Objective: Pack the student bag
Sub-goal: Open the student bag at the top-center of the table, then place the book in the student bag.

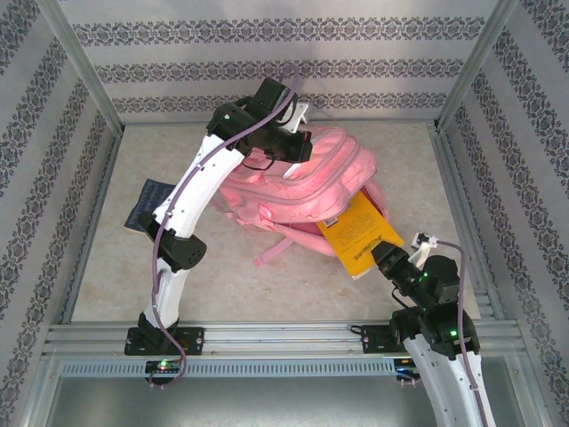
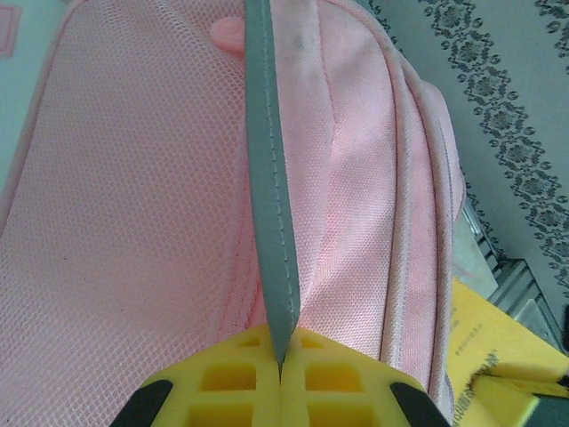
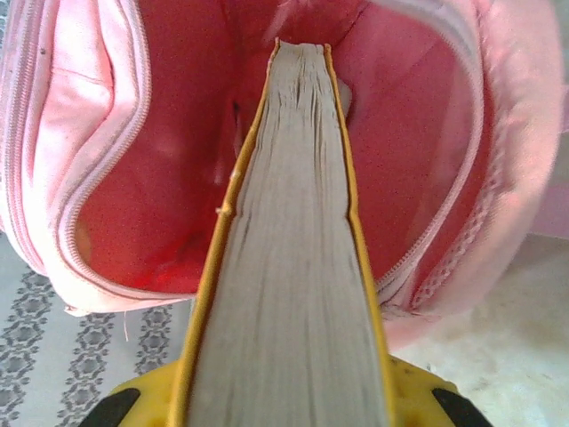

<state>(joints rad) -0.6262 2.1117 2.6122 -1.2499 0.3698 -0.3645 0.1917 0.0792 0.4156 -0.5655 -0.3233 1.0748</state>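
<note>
The left claw (image 2: 280, 360) is pinched shut on a grey strip (image 2: 267, 178) of trim on the bag (image 2: 133, 196), holding that fabric up near the table's (image 1: 222, 285) far edge. The right claw (image 3: 284, 405) is clamped on the near end of a yellow book (image 3: 289, 222), whose far end sits inside the bag's open mouth with red lining around it. The bag lies mid-table, toward the far edge, its mouth facing the near right corner. It looks soft, floppy and light; I'd expect the mouth to sag shut unless held by the trim or zip edge. The book looks stiff and weighty, wanting a firm hold.
</note>
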